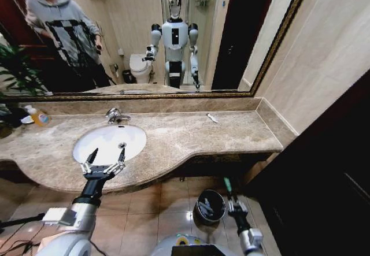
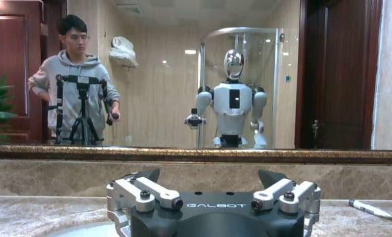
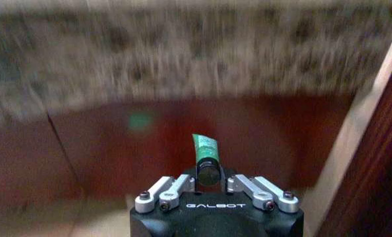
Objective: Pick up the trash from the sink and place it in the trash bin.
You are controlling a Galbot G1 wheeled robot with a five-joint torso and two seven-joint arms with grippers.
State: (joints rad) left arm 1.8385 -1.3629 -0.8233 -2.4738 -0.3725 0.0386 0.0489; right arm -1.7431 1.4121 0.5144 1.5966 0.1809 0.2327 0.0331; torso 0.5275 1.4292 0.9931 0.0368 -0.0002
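Note:
My left gripper (image 1: 106, 155) hangs open over the front edge of the white oval sink (image 1: 130, 134), with nothing between its fingers; the basin looks bare. In the left wrist view the same gripper (image 2: 209, 177) faces the mirror, jaws spread wide. My right gripper (image 1: 233, 199) is low beside the counter, shut on a short green tube (image 1: 227, 184), just right of the small black trash bin (image 1: 203, 197) on the floor. The right wrist view shows the green tube (image 3: 205, 147) sticking up out of that shut gripper (image 3: 209, 178). A thin white piece of trash (image 1: 213, 118) lies on the counter near the mirror.
A chrome tap (image 1: 115, 115) stands behind the sink. An orange-yellow soap bottle (image 1: 37, 116) sits at the far left of the brown marble counter (image 1: 231, 134). A dark wooden panel stands to the right. A person with a tripod is reflected in the mirror (image 1: 144, 36).

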